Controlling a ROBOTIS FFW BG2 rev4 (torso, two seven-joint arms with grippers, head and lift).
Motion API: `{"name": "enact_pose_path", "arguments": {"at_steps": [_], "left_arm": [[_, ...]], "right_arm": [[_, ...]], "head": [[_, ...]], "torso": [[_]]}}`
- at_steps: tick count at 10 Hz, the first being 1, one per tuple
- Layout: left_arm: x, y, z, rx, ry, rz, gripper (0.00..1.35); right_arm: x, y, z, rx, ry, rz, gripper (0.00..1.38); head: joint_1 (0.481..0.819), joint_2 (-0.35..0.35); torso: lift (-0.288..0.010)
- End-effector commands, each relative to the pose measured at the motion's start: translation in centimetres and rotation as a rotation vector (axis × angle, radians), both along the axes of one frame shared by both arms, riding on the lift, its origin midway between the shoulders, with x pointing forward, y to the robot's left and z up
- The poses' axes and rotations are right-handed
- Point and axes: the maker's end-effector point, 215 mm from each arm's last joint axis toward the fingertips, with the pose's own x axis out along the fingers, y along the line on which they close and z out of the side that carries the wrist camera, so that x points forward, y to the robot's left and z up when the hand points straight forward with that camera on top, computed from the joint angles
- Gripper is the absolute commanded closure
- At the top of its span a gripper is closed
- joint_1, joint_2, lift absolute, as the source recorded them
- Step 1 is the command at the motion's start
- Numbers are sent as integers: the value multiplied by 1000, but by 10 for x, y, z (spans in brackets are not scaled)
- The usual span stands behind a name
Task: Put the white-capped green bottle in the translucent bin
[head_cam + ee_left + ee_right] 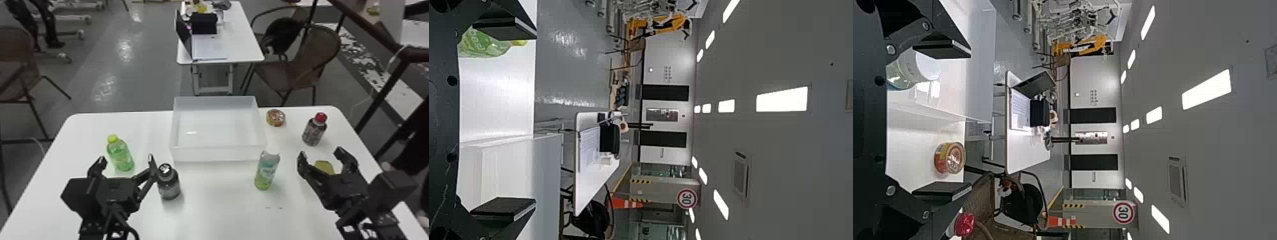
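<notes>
Fingers stand wide apart on both the left gripper (126, 158) and the right gripper (320, 152), with nothing clamped in either. Just beside the left gripper, a dark bottle (169, 183) stands upright on the white table (220, 210). The white-capped green bottle (267, 169) also stands upright on the table, between the two grippers, outside the translucent bin (217, 153) and close to its near right corner. By the right gripper lies a yellow-green thing (324, 167), partly hidden. Farther out, a green bottle with a yellow-green cap (120, 156) stands left of the bin, and a red-capped bottle (314, 131) stands to its right. Near the bin's far right side sits a small round container (275, 117). Beyond, an open laptop (207, 47) rests on another table (244, 40).
</notes>
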Motion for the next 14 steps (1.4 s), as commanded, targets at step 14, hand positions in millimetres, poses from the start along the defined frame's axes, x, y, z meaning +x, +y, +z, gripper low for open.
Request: {"name": "enact_pose_path", "arguments": {"at_steps": [14], "left_arm": [[1, 0, 7, -9, -21, -3, 121]], "right_arm": [[24, 34, -75, -7, 101, 198, 329]], "head": [[695, 25]], "torso": [[-19]]}}
